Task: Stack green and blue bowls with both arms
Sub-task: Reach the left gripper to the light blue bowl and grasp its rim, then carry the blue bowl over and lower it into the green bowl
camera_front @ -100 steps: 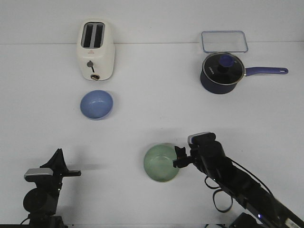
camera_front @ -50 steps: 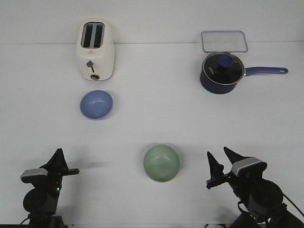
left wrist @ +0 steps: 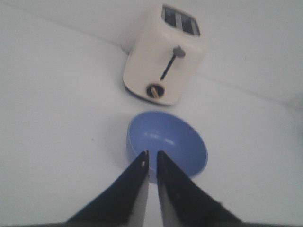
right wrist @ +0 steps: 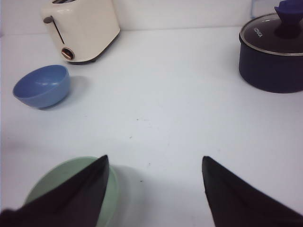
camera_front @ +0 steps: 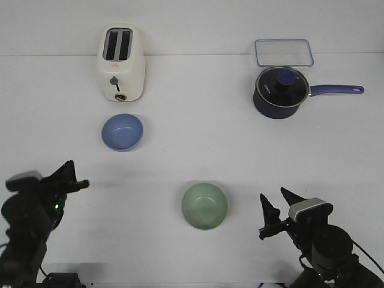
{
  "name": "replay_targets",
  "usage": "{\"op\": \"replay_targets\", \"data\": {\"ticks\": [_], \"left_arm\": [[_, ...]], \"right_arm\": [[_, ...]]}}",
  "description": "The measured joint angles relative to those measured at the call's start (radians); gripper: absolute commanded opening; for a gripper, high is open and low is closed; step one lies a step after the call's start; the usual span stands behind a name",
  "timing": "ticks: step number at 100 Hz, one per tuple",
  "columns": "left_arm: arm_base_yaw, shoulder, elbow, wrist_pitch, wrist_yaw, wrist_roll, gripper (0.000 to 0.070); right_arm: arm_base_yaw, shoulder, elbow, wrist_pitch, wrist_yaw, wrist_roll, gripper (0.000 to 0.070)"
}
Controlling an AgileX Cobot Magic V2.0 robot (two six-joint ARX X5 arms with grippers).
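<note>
- While the green bowl (camera_front: 204, 206) sits alone at the table's near middle, the right gripper (camera_front: 276, 206) hangs beside it, jaws spread, empty;
- left gripper (camera_front: 73, 178), nearly closed, empty, points toward the blue bowl (camera_front: 122, 132) before the toaster (camera_front: 120, 63).

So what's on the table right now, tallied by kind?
Bowls: 2, blue bowl and green bowl
Toaster: 1
Lidded saucepan: 1
Clear container: 1
Total: 5
</note>
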Motion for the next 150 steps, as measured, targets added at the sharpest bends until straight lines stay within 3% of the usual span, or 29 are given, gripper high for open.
{"op": "replay_targets", "data": {"ticks": [4, 10, 29, 45, 57, 78, 102, 132, 150], "left_arm": [[0.000, 0.115, 0.083, -0.055, 0.018, 0.026, 0.0423], [0.000, 0.280, 0.199, -0.121, 0.033, 0.059, 0.0501], [-0.002, 0.720, 0.460, -0.237, 0.040, 0.116, 0.0501], [-0.002, 0.938, 0.587, -0.238, 0.070, 0.122, 0.0494], [-0.002, 1.020, 0.593, -0.204, 0.071, 0.123, 0.0416], [-0.004, 1.093, 0.593, -0.155, 0.072, 0.123, 0.0404], [-0.027, 1.114, 0.593, -0.128, 0.071, 0.123, 0.0002], [-0.052, 1.044, 0.592, -0.146, 0.085, 0.142, 0.0010], [-0.139, 0.801, 0.596, -0.169, 0.196, 0.141, 0.0009]], "right_arm": [[0.000, 0.000, 0.000, 0.000, 0.000, 0.000, 0.0408], [0.000, 0.000, 0.000, 0.000, 0.000, 0.000, 0.0408], [0.000, 0.000, 0.000, 0.002, 0.000, 0.000, 0.0408], [0.000, 0.000, 0.000, 0.003, 0.001, 0.000, 0.0408], [0.000, 0.000, 0.000, 0.004, 0.002, 0.000, 0.0408], [0.000, 0.000, 0.000, 0.007, 0.004, 0.000, 0.0408], [0.000, 0.000, 0.000, 0.012, 0.027, 0.000, 0.0408], [0.000, 0.000, 0.000, 0.027, 0.027, 0.000, 0.0408], [0.000, 0.000, 0.000, 0.027, 0.029, -0.001, 0.0408]]}}
